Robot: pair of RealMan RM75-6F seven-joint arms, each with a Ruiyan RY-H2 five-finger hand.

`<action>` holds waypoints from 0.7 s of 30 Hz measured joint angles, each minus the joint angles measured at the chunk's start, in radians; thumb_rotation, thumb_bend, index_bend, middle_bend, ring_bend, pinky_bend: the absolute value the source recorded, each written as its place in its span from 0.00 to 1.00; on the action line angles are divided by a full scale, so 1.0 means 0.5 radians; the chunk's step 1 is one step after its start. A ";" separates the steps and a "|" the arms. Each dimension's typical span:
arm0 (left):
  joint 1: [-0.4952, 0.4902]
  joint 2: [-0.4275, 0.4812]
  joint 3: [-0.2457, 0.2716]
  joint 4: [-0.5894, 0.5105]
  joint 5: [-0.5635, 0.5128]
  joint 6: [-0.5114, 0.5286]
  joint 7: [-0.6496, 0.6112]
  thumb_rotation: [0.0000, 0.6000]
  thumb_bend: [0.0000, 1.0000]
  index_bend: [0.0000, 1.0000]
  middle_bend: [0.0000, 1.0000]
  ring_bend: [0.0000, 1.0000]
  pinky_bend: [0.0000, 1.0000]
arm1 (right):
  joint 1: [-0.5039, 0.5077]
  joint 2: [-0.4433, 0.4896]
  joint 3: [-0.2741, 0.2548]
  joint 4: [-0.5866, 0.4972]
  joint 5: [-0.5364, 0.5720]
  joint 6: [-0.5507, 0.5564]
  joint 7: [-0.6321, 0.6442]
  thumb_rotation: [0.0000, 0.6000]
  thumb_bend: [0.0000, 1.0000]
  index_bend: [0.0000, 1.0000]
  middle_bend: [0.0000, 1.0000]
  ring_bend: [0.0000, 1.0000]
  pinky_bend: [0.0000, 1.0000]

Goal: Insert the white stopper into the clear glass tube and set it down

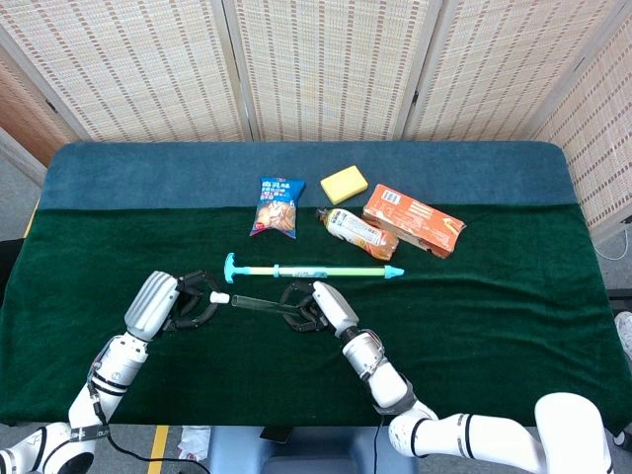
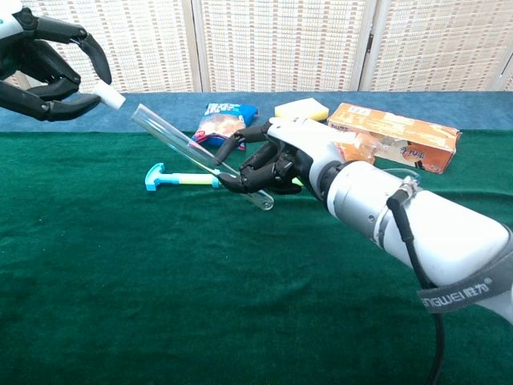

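Stopper [image 2: 111, 98] pinched in your left hand [image 2: 44, 68], just beside the open mouth of the glass tube [image 2: 196, 164]; your right hand [image 2: 276, 164] grips the tube, tilted, above the tabletop [image 2: 160, 281].

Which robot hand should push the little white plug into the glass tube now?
Probably the left hand: it pinches the white stopper right beside the clear glass tube's open end. The right hand holds the tube.

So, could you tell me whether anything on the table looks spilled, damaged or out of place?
Nothing stands out. The snack bag, yellow sponge, bottle, orange box and blue syringe lie intact. The left hand holds the white stopper near the mouth of the glass tube, gripped by the right hand.
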 measured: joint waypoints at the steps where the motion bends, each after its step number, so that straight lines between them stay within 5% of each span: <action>1: -0.001 0.000 0.000 -0.001 -0.002 -0.001 0.001 1.00 0.53 0.63 0.97 0.87 0.78 | 0.001 -0.001 0.002 0.001 0.002 0.000 -0.002 1.00 0.43 0.83 0.97 1.00 1.00; 21: -0.015 -0.020 0.012 -0.006 -0.009 -0.008 -0.006 1.00 0.53 0.63 0.97 0.87 0.78 | 0.022 -0.020 0.024 0.004 0.033 -0.017 -0.015 1.00 0.43 0.83 0.97 1.00 1.00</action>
